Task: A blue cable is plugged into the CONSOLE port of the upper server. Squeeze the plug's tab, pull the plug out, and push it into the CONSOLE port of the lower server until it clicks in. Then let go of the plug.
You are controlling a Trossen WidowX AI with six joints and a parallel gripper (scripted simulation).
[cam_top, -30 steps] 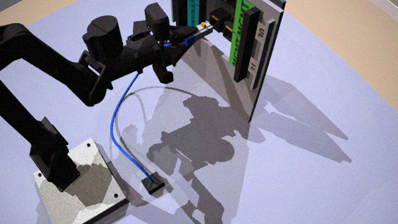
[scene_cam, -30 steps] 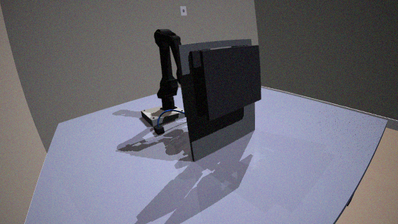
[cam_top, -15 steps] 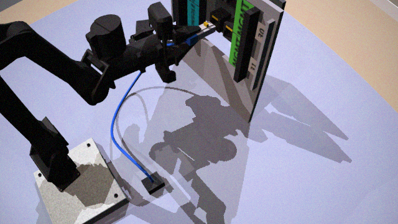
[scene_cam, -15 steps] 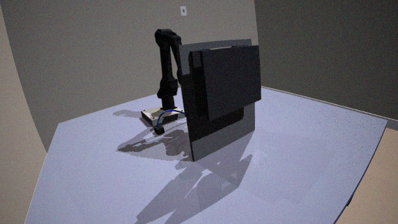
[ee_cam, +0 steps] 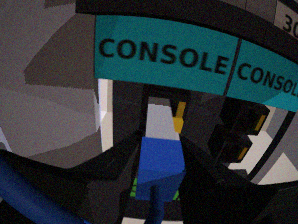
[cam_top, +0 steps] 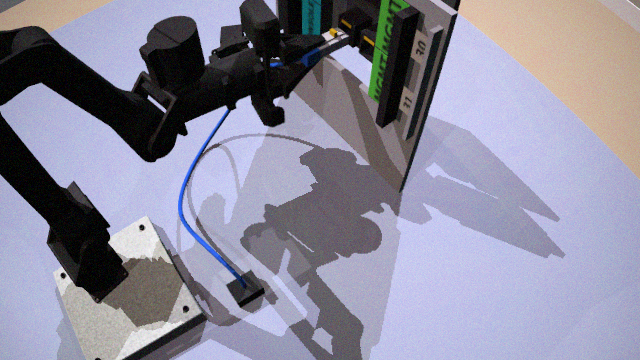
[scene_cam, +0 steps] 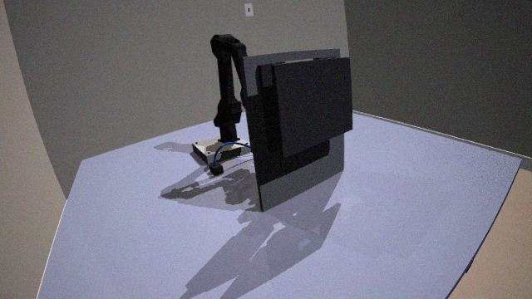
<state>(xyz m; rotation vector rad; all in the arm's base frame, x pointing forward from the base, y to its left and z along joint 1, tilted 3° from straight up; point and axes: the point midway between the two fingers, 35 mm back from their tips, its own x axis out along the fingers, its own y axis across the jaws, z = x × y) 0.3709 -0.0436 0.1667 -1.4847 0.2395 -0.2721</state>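
My gripper [cam_top: 313,53] [ee_cam: 158,139] is shut on the blue plug [cam_top: 310,58] [ee_cam: 159,151]. The plug's pale nose [cam_top: 336,45] [ee_cam: 161,121] points at the panel, with its tip at the mouth of a dark port [ee_cam: 169,93] under the left teal CONSOLE label [ee_cam: 162,56] in the wrist view. How far the tip is inside cannot be told. A yellow piece [cam_top: 333,32] [ee_cam: 178,124] shows beside the nose. The blue cable [cam_top: 181,200] [scene_cam: 226,144] runs from the plug to a small black block [cam_top: 245,288] [scene_cam: 216,169] on the table.
Black port housings [cam_top: 354,23] [ee_cam: 245,119] with yellow strips stand beside the plug, near the second CONSOLE label [ee_cam: 267,77]. Green MGMT labels [cam_top: 385,55] and a black bar [cam_top: 397,70] are on the upright panel [cam_top: 400,165] [scene_cam: 299,183]. The cable also crosses the wrist view's lower left.
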